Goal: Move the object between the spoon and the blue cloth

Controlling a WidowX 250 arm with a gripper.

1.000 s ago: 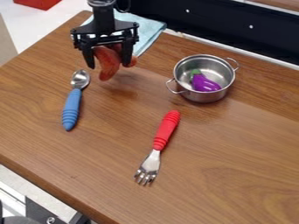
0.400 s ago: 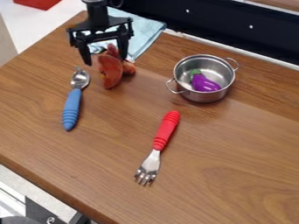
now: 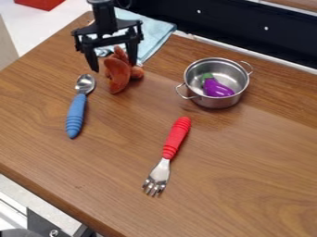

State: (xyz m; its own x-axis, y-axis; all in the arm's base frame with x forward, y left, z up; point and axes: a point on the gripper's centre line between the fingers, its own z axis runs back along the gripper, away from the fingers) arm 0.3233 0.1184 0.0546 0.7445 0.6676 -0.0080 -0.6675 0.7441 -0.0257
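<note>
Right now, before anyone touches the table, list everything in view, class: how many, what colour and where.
spoon: one, blue handle, silver bowl, left on the table
fork: one, red handle, silver tines, lower centre
pot: one, silver, upper right of centre
toy eggplant: one, purple and green, in the pot
lumpy object: one, reddish brown, between spoon and cloth
cloth: one, light blue, table's far edge
table: one, brown
red item: one, top left edge
arm: one, black, from top
fingers: two, black, apart, above the table
</note>
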